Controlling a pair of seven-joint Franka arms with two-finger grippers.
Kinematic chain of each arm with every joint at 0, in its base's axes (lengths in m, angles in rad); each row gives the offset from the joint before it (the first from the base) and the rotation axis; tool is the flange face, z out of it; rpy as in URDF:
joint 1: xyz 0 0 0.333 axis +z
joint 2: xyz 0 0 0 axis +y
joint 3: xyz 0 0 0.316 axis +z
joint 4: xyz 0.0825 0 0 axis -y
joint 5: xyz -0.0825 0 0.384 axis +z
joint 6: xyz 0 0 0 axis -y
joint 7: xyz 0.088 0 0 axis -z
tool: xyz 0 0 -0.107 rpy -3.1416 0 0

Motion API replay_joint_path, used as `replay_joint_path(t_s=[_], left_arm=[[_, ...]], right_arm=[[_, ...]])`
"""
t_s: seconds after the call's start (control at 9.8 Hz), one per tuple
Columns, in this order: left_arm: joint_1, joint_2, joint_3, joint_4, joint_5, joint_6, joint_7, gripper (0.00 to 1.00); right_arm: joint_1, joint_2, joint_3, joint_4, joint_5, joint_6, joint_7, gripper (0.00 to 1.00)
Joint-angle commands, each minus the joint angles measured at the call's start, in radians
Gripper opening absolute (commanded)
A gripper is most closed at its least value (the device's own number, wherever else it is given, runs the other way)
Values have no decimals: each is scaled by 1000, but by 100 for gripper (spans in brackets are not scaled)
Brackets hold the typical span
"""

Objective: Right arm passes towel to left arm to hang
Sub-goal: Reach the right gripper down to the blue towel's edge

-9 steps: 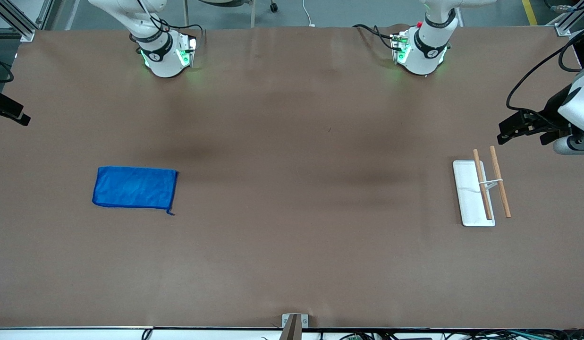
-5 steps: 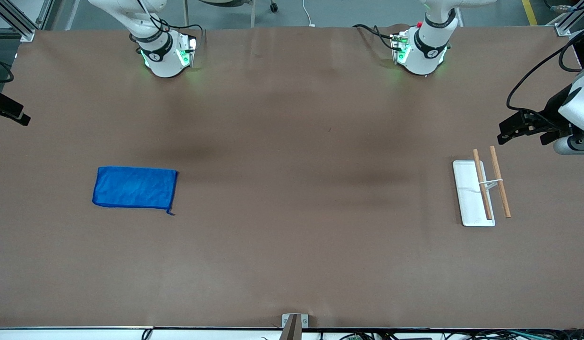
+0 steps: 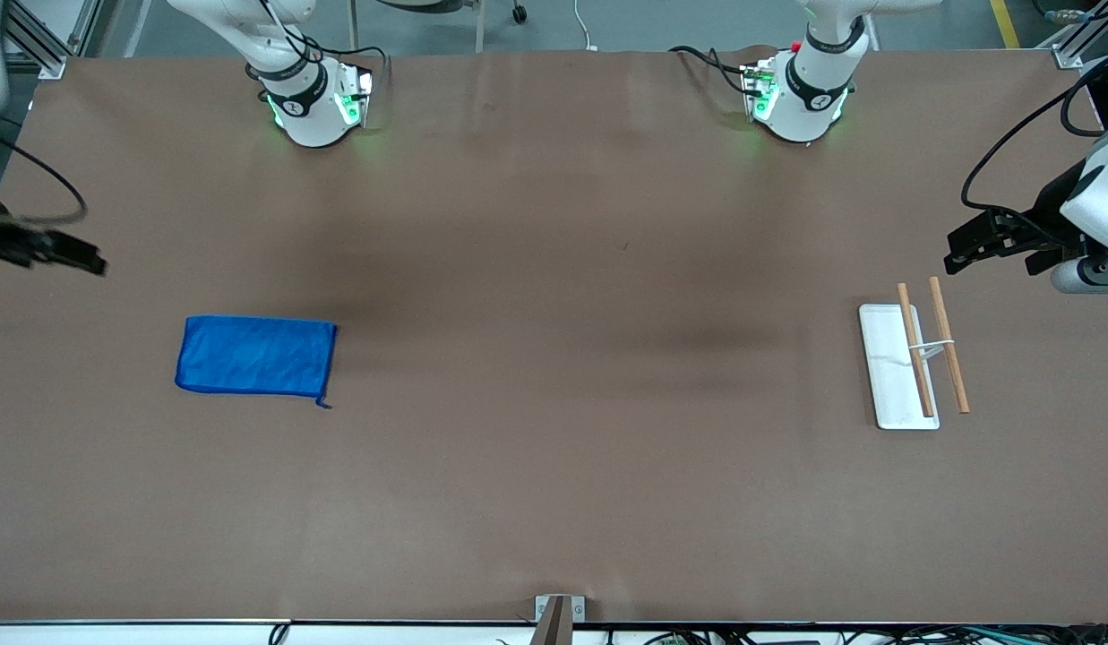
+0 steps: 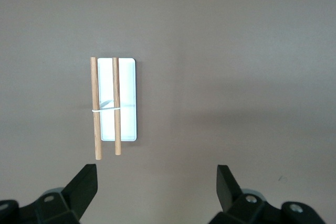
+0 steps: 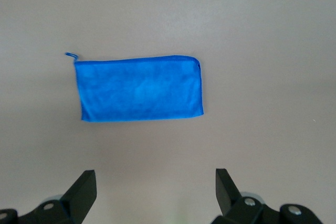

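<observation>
Both jaws stand apart and empty, the right gripper (image 5: 152, 187) above the flat towel (image 5: 139, 88).

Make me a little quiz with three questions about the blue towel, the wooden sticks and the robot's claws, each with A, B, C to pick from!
1. Where is the towel?
A. flat on the table, toward the right arm's end
B. hanging on the rack
C. held in a gripper

2. How many wooden rods does the rack have?
A. one
B. two
C. four

3. How is the right gripper?
A. shut on the towel
B. open, holding nothing
C. shut and empty

Answers:
1. A: the front view shows the towel lying flat on the bare table, with no gripper touching it.
2. B: two rods lie side by side, one over the white base and one just beside it.
3. B: the right wrist view shows its fingers spread wide, up in the air, with the towel untouched. The left gripper is open too, near the rack.
</observation>
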Motion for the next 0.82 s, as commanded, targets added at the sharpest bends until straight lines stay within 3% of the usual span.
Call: replay_joint_path(t_s=[0.0,0.31,0.71], left_arm=[[2,23,0,-2,-1,-15,-3,100],[0,21,0,-2,-4,-15,-9,100],[5,20,0,-4,-3,-16,1,100]], right_arm=[[2,53,-4,-190,-18,241,-35,100],[-21,142,-6,-429,-16,649,-153,100],[-17,262,-4,-476,-1,853,-133,99]])
